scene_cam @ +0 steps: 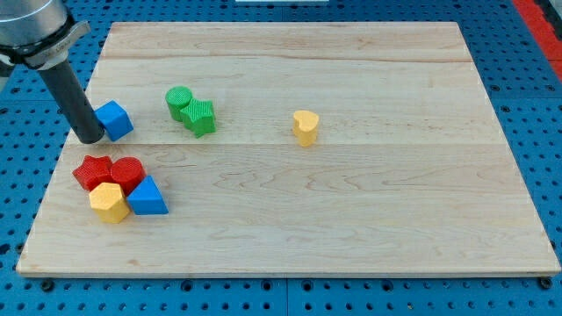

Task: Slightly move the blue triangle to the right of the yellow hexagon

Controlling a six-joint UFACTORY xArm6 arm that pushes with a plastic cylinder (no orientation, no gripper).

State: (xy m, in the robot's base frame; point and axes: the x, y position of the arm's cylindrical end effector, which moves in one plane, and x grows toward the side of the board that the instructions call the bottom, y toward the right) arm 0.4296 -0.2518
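Note:
The blue triangle [147,197] lies at the view's lower left, touching the right side of the yellow hexagon [108,203]. My tip [90,139] is at the view's left, well above that cluster, touching the left side of a blue cube [115,120]. The tip is apart from the blue triangle and the yellow hexagon.
Two red blocks [91,171] [126,174] sit just above the yellow hexagon and blue triangle. A green cylinder [179,103] and a green star-like block [201,117] touch each other at upper centre-left. A yellow heart [305,127] stands near the middle. The wooden board [369,219] ends close to the left cluster.

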